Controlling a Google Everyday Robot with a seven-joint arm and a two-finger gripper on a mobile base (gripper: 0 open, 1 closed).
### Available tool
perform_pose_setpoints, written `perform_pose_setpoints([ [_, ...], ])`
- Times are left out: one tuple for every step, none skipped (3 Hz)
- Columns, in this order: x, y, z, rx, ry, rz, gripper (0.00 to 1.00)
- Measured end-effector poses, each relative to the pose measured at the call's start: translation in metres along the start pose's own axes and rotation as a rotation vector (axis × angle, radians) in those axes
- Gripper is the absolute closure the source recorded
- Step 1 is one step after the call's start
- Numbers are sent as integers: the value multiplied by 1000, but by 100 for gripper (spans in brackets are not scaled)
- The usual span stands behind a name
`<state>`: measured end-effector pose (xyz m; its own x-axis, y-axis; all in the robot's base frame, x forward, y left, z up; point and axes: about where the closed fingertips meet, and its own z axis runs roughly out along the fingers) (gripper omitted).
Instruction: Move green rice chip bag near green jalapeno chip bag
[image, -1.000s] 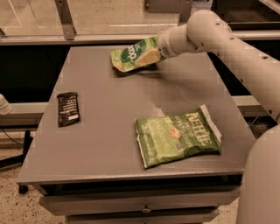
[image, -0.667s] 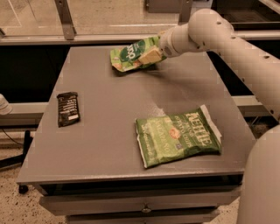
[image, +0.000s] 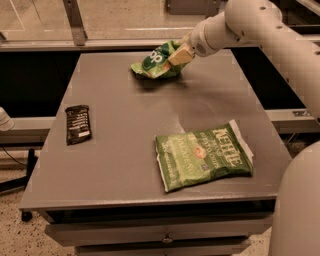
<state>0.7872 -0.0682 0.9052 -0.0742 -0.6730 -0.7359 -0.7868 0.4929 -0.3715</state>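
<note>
The green rice chip bag (image: 152, 62), small, puffy, light green with a dark round logo, is at the far middle of the grey table (image: 125, 150). My gripper (image: 176, 55) is shut on its right end and holds it slightly lifted and tilted. The green jalapeno chip bag (image: 204, 154), a larger flat green bag with white "Kettle" lettering, lies flat at the near right of the table, well apart from the rice chip bag.
A small black snack bar (image: 78, 123) lies near the table's left edge. My white arm (image: 260, 25) reaches in from the upper right. A drawer front runs under the table's near edge.
The gripper has lifted the rice chip bag a little and tilted it; the bag looks more crumpled. The other things have not moved.
</note>
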Motion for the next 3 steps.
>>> perform_pose_setpoints([
  [6,-3,-33,-32,55,-19,100],
  [25,0,-76,-57,114,-29,100],
  [55,2,-130,-48,182,-5,100],
])
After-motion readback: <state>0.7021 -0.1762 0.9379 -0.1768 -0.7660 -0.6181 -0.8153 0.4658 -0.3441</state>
